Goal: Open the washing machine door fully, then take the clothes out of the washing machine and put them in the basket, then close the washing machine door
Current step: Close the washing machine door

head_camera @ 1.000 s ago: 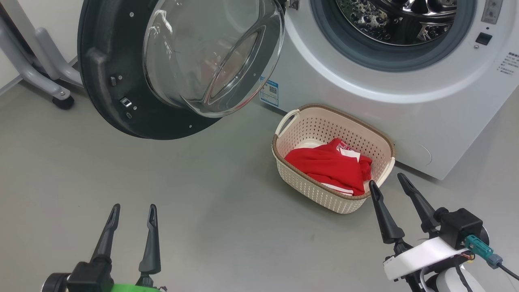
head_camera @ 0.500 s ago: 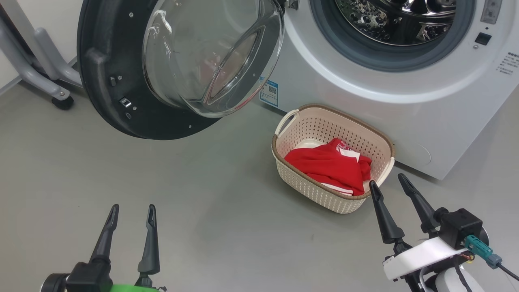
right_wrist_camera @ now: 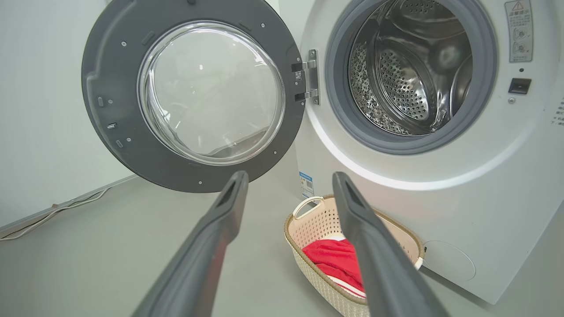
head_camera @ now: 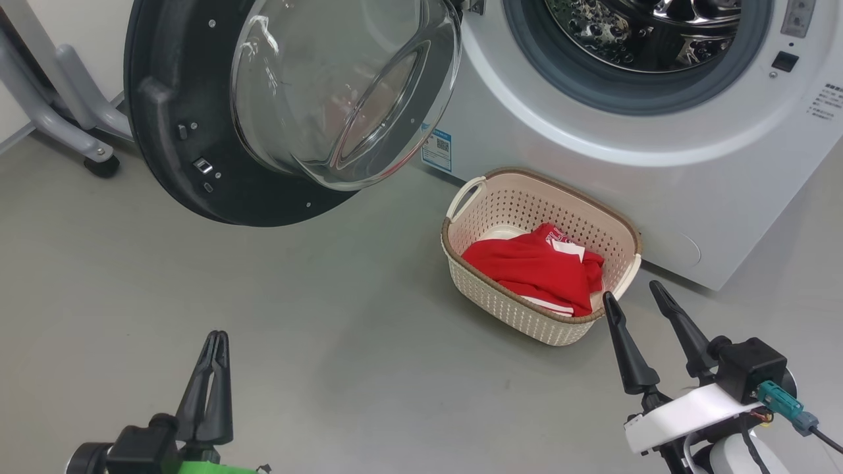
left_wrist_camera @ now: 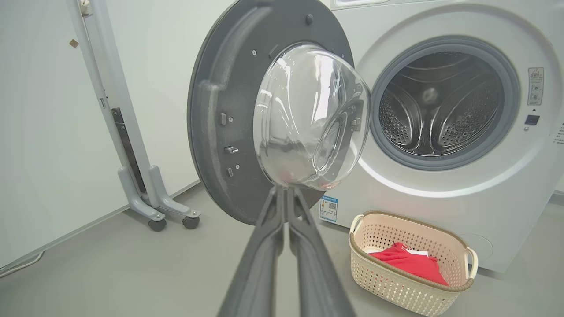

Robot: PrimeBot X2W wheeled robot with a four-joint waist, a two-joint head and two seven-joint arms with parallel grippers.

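Floor (head_camera: 329,342), smooth and grey, lies open between the arms in the head view, with wide room ahead of the left gripper (head_camera: 218,336), whose dark fingers are pressed together on nothing. The right gripper (head_camera: 631,291) stands spread and empty, its tips just beside the basket (head_camera: 500,296), cream perforated plastic with a brown rim. The red clothes (head_camera: 533,266) are heaped inside it, close before the white washing machine (head_camera: 527,131). Left wrist view: the washing machine door (left_wrist_camera: 220,110), round and dark with bulging glass, hangs swung out over the floor; a grey wheeled stand (left_wrist_camera: 136,185) stands beyond it by the wall. Right wrist view: the perforated steel drum (right_wrist_camera: 405,79) gapes inside a grey seal
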